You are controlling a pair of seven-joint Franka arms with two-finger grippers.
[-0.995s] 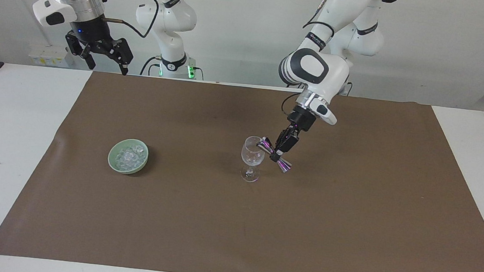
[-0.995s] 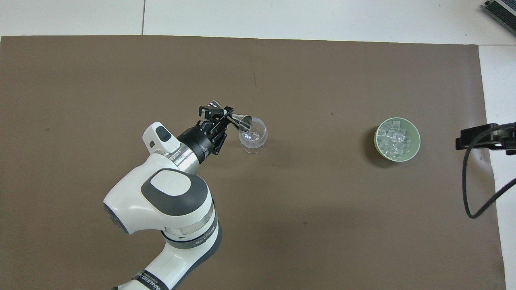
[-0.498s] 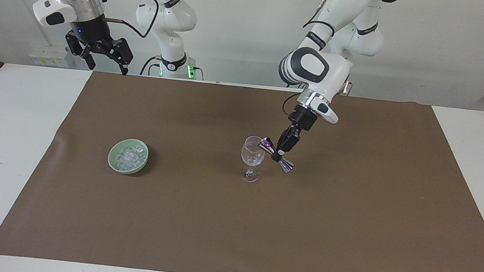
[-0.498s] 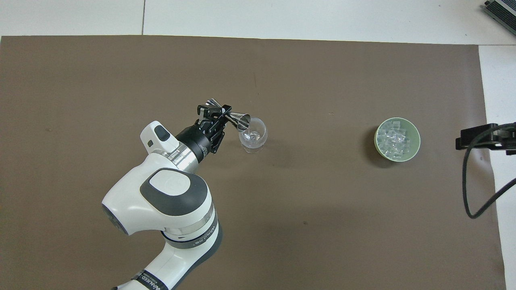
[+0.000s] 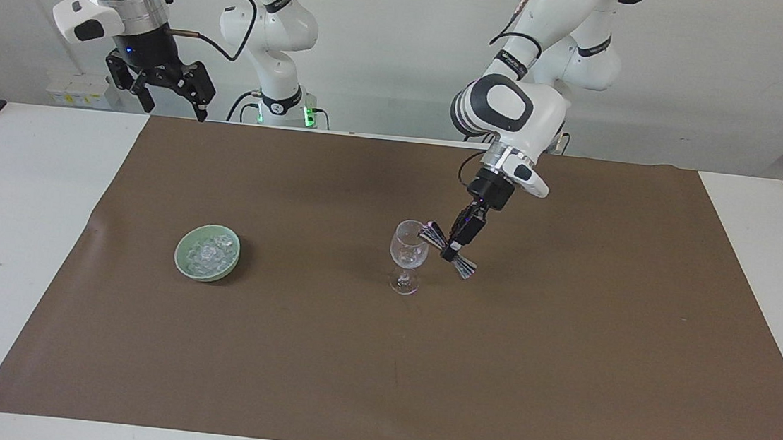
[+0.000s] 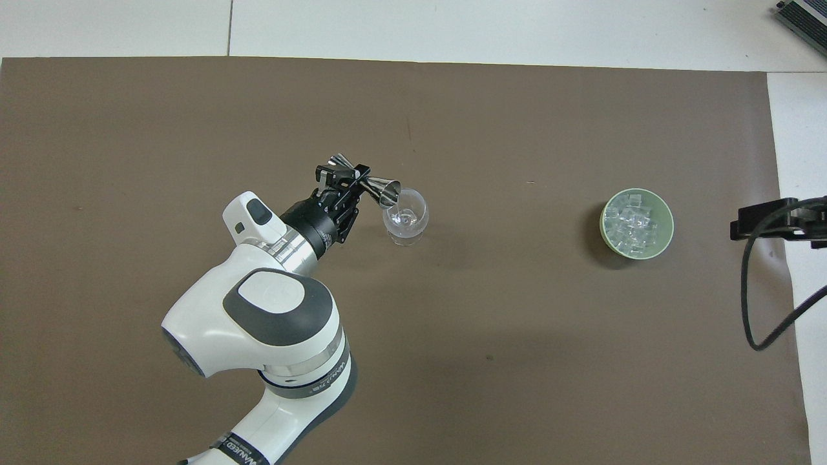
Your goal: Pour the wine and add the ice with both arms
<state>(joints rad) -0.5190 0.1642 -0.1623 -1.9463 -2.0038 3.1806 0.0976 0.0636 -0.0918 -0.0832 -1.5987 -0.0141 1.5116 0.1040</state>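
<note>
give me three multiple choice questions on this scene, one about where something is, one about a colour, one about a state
1. Where is the ice?
A. in the wine glass
B. in the bowl toward the right arm's end of the table
C. loose on the brown mat

2. What colour is the bowl?
A. pale green
B. red
C. black

3. What is the left gripper doing?
A. hanging open over the bowl
B. shut on the wine glass's stem
C. shut on a metal jigger tilted at the wine glass's rim

Answers:
1. B, the clear chunks lie heaped inside the bowl.
2. A, its rim and wall show pale green in both views.
3. C, the left gripper clamps the waist of the jigger, whose mouth leans over the wine glass; the right gripper waits open, raised over the right arm's end of the table.
</note>
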